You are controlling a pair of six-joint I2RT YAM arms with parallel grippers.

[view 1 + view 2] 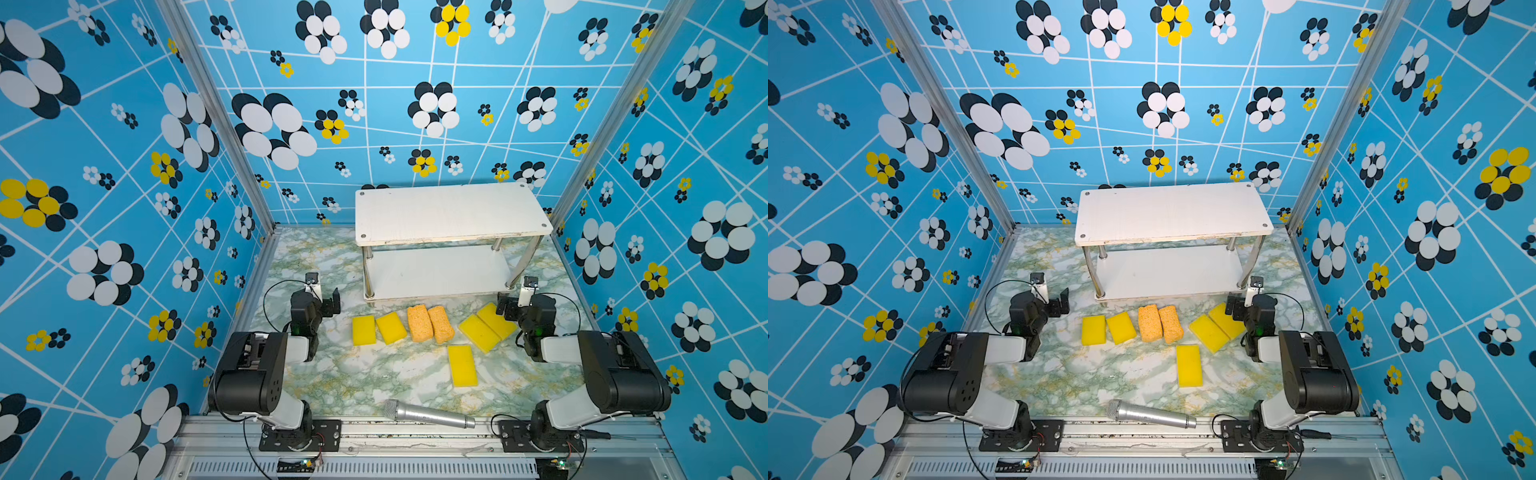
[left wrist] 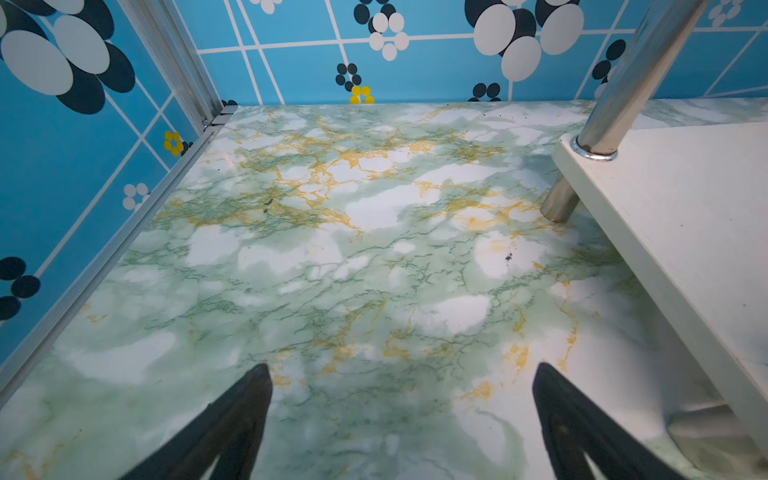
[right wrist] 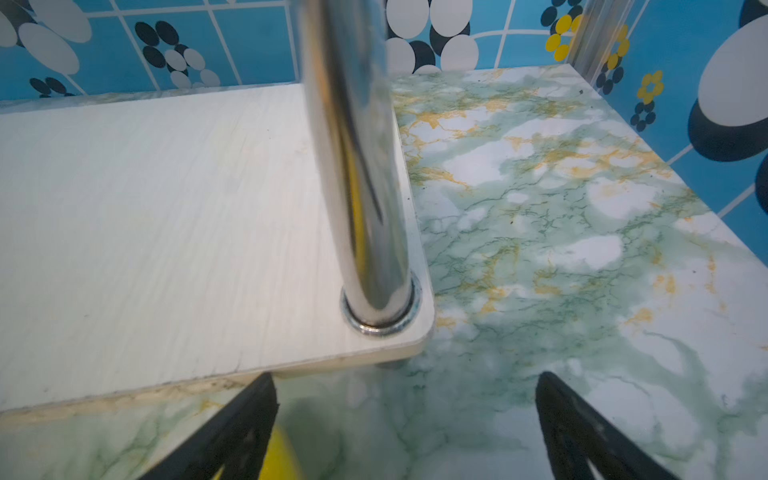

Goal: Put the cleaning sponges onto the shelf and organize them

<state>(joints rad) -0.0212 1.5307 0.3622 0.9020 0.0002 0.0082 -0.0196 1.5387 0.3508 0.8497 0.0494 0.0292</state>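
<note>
Several cleaning sponges lie on the marble floor in front of the shelf (image 1: 453, 212) (image 1: 1167, 212). They are two small yellow sponges (image 1: 363, 330), two orange porous sponges (image 1: 419, 323) and three long yellow sponges (image 1: 462, 365). My left gripper (image 1: 328, 305) (image 2: 403, 374) is open and empty, left of the row by the shelf's front left leg. My right gripper (image 1: 509, 305) (image 3: 405, 380) is open at the shelf's front right leg (image 3: 365, 166). The end of a long yellow sponge (image 3: 282, 457) lies beside its finger. Both shelf boards are bare.
A silver microphone (image 1: 428, 413) lies along the front edge of the floor. Blue patterned walls with metal frame rails (image 2: 104, 253) close in the floor on the left, right and back. The shelf's lower board (image 2: 685, 216) stands just above the floor.
</note>
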